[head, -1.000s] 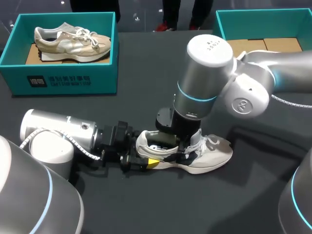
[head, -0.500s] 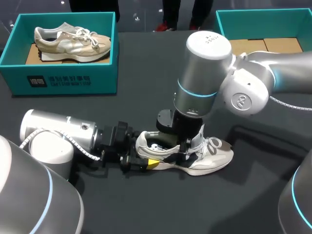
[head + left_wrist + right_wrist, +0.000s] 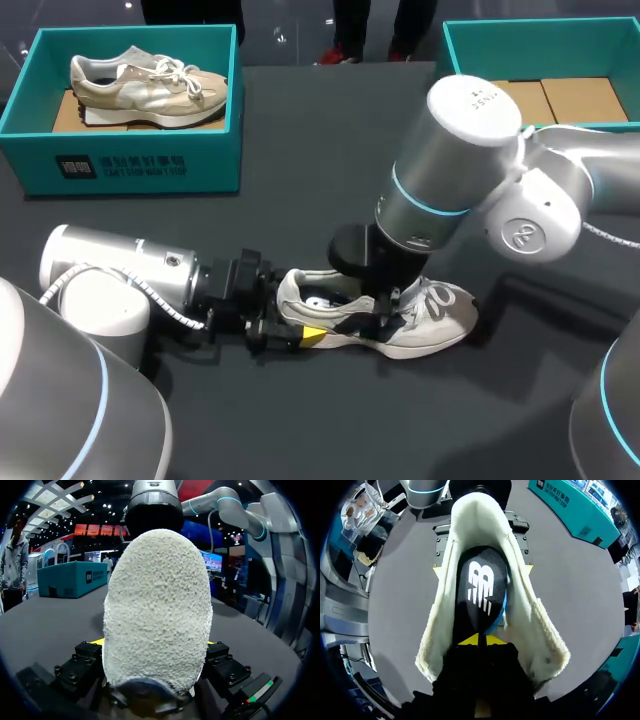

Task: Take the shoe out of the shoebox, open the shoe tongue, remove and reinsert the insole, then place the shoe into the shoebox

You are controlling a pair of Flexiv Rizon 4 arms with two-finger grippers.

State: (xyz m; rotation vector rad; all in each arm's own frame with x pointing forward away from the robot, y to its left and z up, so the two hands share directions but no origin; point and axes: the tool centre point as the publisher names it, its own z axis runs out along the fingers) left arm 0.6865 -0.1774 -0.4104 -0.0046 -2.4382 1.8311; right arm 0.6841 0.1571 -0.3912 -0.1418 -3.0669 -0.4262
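As right arm (image 3: 455,170) tilts, shoe (image 3: 440,312) stays put

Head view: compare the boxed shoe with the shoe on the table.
The boxed shoe is beige and tan; the table shoe is white with dark trim. The boxed shoe lies untouched in its teal shoebox; the left gripper clamps the table shoe's heel, the right gripper in its opening. Both are laced sneakers, toes rightward.
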